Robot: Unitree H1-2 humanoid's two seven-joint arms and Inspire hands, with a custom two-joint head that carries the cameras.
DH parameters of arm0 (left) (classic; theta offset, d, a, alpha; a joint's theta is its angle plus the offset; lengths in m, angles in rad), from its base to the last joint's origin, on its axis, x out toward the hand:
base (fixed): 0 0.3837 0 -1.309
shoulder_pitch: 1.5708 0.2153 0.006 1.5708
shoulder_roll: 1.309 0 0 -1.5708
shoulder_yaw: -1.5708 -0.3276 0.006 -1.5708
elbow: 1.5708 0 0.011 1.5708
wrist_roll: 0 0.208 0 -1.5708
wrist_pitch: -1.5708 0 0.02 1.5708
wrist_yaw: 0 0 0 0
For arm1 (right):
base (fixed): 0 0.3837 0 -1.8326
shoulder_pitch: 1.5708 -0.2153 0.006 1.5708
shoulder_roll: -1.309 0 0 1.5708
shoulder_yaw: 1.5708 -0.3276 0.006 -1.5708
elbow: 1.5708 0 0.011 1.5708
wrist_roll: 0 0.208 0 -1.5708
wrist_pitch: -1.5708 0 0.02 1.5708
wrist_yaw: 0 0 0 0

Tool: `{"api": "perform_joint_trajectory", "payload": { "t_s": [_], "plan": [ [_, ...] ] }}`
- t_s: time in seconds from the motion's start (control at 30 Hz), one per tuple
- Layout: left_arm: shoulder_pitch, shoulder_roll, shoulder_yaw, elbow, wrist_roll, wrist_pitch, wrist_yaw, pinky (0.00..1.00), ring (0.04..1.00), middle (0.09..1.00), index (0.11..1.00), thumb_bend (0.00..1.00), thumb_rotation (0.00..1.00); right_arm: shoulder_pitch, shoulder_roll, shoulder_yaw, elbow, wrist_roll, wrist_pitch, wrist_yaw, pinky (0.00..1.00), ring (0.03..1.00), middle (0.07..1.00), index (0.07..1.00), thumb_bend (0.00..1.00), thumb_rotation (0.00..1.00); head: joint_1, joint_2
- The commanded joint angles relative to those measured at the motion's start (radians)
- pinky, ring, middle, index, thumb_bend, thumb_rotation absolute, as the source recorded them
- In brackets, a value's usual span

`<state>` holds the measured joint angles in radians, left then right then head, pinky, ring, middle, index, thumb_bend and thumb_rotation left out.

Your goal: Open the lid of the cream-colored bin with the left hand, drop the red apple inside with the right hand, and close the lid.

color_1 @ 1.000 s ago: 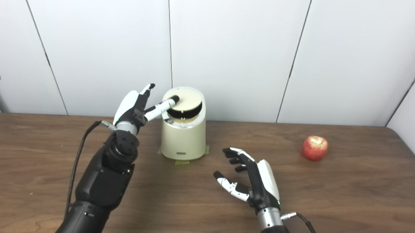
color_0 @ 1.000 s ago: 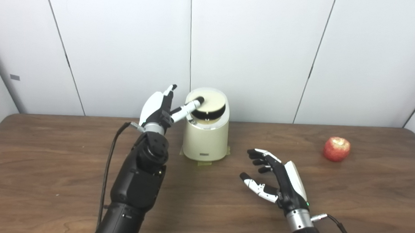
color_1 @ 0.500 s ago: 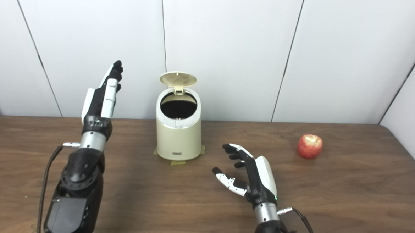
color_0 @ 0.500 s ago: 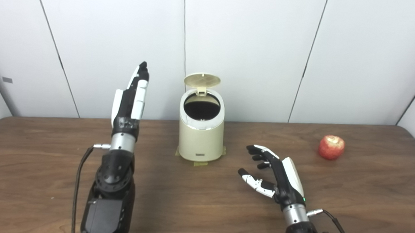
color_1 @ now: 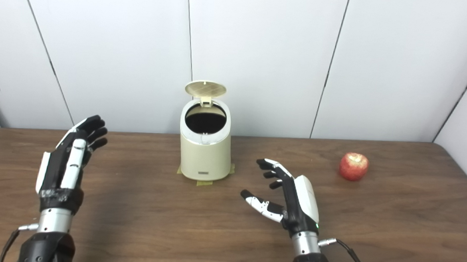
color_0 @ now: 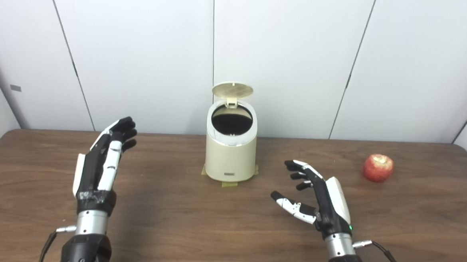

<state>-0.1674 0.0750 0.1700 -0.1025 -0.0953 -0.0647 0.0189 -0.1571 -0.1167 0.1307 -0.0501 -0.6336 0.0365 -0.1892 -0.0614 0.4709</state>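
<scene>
Cream-colored bin (color_0: 230,154) is standing at the back-center of the wooden table (color_0: 172,223) w/ its round lid (color_0: 232,90) flipped up, dark inside showing. Left hand (color_0: 102,164) is hovering well left of the bin — fingers partly curled, holding nothing. Right hand (color_0: 318,195) is sitting right of the bin, fingers spread & loosely curled, empty. Red apple (color_0: 378,167) is lying on the table far right — well apart from both hands.
</scene>
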Motion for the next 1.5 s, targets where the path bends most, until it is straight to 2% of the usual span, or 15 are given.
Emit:
{"api": "perform_joint_trajectory", "payload": {
  "t_s": [0.0, 0.13, 0.27, 0.37, 0.43, 0.5, 0.57, 0.63, 0.83, 0.93, 1.03, 1.1, 1.3, 1.4, 1.47],
  "plan": [
    [-0.017, 0.025, -0.012, -0.010, -0.014, -0.068, -0.034, 0.79, 0.810, 0.818, 0.784, 0.40, 0.70, -0.093, -0.085, -0.011, -0.113, -0.097, 0.058, 0.062, 0.54, 0.686, 0.781, 0.800, 0.77, 0.30, 0.000, 0.001],
    [0.018, 0.056, -0.027, 0.027, -0.036, -0.108, -0.081, 0.78, 0.808, 0.815, 0.776, 0.54, 0.77, -0.169, -0.221, -0.006, -0.224, -0.213, 0.159, 0.269, 0.63, 0.810, 0.883, 0.888, 0.96, 0.43, -0.007, 0.001],
    [0.054, 0.055, -0.031, 0.036, -0.074, -0.112, -0.103, 0.79, 0.819, 0.829, 0.795, 0.59, 0.80, -0.309, -0.373, 0.004, -0.305, -0.281, 0.292, 0.572, 0.75, 0.921, 0.949, 0.909, 1.00, 0.47, 0.000, 0.002],
    [0.078, 0.052, -0.033, 0.031, -0.103, -0.111, -0.121, 0.79, 0.817, 0.829, 0.795, 0.71, 0.74, -0.392, -0.437, 0.003, -0.315, -0.298, 0.358, 0.729, 0.68, 0.911, 0.960, 0.903, 1.00, 0.38, 0.005, 0.004],
    [0.093, 0.050, -0.034, 0.029, -0.111, -0.119, -0.128, 0.80, 0.835, 0.840, 0.804, 0.70, 0.73, -0.449, -0.483, 0.012, -0.295, -0.310, 0.374, 0.817, 0.67, 0.910, 0.961, 0.899, 1.00, 0.34, 0.006, 0.004],
    [0.105, 0.050, -0.033, 0.027, -0.113, -0.122, -0.128, 0.82, 0.854, 0.854, 0.817, 0.64, 0.76, -0.497, -0.522, 0.015, -0.248, -0.306, 0.371, 0.865, 0.65, 0.907, 0.951, 0.886, 1.00, 0.31, 0.007, 0.003],
    [0.112, 0.051, -0.033, 0.025, -0.109, -0.122, -0.127, 0.82, 0.858, 0.859, 0.823, 0.65, 0.75, -0.542, -0.551, 0.022, -0.179, -0.311, 0.380, 0.903, 0.63, 0.901, 0.941, 0.883, 1.00, 0.29, 0.010, 0.004],
    [0.118, 0.053, -0.034, 0.022, -0.106, -0.121, -0.130, 0.82, 0.858, 0.862, 0.822, 0.65, 0.73, -0.570, -0.569, 0.028, -0.096, -0.309, 0.379, 0.906, 0.62, 0.892, 0.932, 0.874, 1.00, 0.26, 0.014, 0.005],
    [0.123, 0.046, -0.031, 0.004, -0.101, -0.112, -0.125, 0.81, 0.853, 0.856, 0.819, 0.60, 0.69, -0.616, -0.591, 0.087, 0.110, -0.321, 0.357, 0.892, 0.59, 0.842, 0.933, 0.872, 0.97, 0.28, 0.017, 0.011],
    [0.125, 0.048, -0.039, -0.002, -0.075, -0.124, -0.124, 0.80, 0.846, 0.849, 0.809, 0.62, 0.68, -0.638, -0.589, 0.114, 0.179, -0.312, 0.382, 0.933, 0.57, 0.799, 0.894, 0.883, 0.92, 0.25, 0.020, 0.014],
    [0.128, 0.045, -0.051, -0.016, -0.059, -0.121, -0.127, 0.81, 0.838, 0.842, 0.799, 0.61, 0.67, -0.660, -0.590, 0.147, 0.252, -0.312, 0.375, 0.949, 0.61, 0.839, 0.914, 0.885, 0.91, 0.22, 0.022, 0.016],
    [0.130, 0.042, -0.057, -0.023, -0.054, -0.121, -0.128, 0.80, 0.833, 0.841, 0.797, 0.60, 0.66, -0.673, -0.590, 0.171, 0.301, -0.317, 0.373, 0.953, 0.71, 0.908, 0.951, 0.878, 0.92, 0.25, 0.023, 0.016],
    [0.126, 0.022, -0.049, -0.016, -0.025, -0.173, -0.101, 0.77, 0.819, 0.826, 0.789, 0.55, 0.63, -0.691, -0.567, 0.194, 0.519, -0.258, 0.284, 0.811, 0.62, 0.806, 0.908, 0.883, 0.95, 0.25, 0.028, 0.017],
    [0.126, 0.016, -0.048, -0.019, -0.010, -0.175, -0.087, 0.77, 0.813, 0.821, 0.785, 0.57, 0.64, -0.689, -0.559, 0.192, 0.552, -0.232, 0.275, 0.781, 0.68, 0.848, 0.942, 0.903, 0.98, 0.27, 0.030, 0.018],
    [0.129, 0.020, -0.052, -0.022, -0.012, -0.179, -0.091, 0.77, 0.812, 0.821, 0.785, 0.57, 0.64, -0.680, -0.552, 0.206, 0.519, -0.244, 0.306, 0.793, 0.67, 0.854, 0.951, 0.913, 0.96, 0.25, 0.031, 0.021]
  ]
}}
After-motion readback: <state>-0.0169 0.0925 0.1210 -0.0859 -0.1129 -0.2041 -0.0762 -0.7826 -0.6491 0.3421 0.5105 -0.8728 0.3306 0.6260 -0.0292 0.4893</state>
